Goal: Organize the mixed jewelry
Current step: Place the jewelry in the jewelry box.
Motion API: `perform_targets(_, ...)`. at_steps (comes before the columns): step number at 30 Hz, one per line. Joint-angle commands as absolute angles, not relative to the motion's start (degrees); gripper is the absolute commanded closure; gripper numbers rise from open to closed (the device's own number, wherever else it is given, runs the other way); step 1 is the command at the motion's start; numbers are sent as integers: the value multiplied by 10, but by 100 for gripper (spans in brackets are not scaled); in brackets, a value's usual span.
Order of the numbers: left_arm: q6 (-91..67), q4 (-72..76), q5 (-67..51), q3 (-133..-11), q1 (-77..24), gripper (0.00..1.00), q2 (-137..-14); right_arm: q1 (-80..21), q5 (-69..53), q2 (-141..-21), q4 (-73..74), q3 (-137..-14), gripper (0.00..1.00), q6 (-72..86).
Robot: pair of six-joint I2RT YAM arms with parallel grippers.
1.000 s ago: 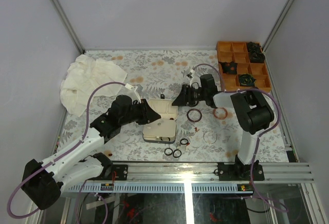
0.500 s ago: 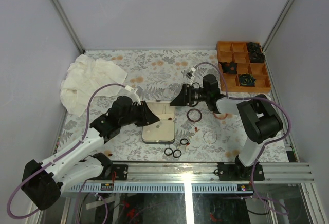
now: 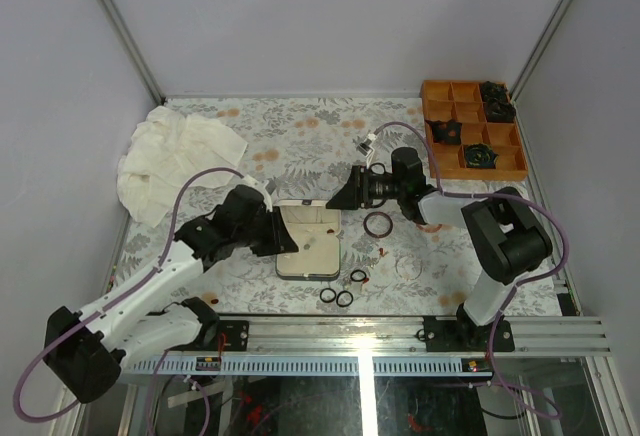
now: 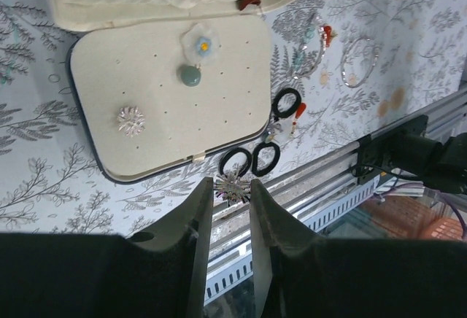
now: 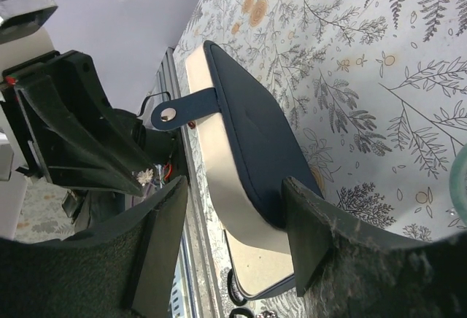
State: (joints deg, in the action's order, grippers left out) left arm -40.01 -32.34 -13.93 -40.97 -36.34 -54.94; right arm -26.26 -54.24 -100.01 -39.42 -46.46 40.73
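Observation:
The hinged case [image 3: 310,251] lies open, its cream pad [image 4: 168,92] carrying a blue flower [image 4: 199,42], a green bead [image 4: 191,75] and a silver snowflake [image 4: 131,120]. My left gripper [image 4: 232,187] hovers over the pad's left edge, shut on another silver snowflake piece [image 5: 146,176]. The dark-shelled lid [image 5: 255,150] stands tilted up between the wide fingers of my right gripper [image 5: 233,216], with a gap on one side. Black rings [image 3: 337,297] [image 4: 286,102], red bits [image 4: 299,110] and a clear hoop [image 4: 359,61] lie loose beside the case.
A larger dark ring [image 3: 377,224] lies right of the case. A cream cloth [image 3: 175,161] is bunched at the back left. An orange compartment tray [image 3: 472,128] with dark pieces sits at the back right. The metal rail [image 3: 400,331] runs along the near edge.
My right gripper has moved up at the lid, which was already tilted up. My left gripper has shifted slightly toward the near side, still gripping the snowflake.

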Motion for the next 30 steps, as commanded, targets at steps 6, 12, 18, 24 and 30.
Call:
perform_targets(6, -364, -426, -115, -469, -390, 100, -611, -275, -560, -967, -434, -459, 39, 419)
perform_targets(12, -352, -442, -136, -492, -398, 100, -654, -276, -560, -967, -440, -454, 39, 425)
perform_targets(18, -327, -482, -130, -534, -403, 100, -704, -276, -559, -968, -448, -452, 39, 433)
perform_targets(24, -311, -507, -119, -562, -415, 100, -748, -276, -559, -969, -454, -449, 39, 439)
perform_targets(30, -302, -521, -115, -574, -430, 100, -780, -276, -561, -968, -454, -447, 39, 440)
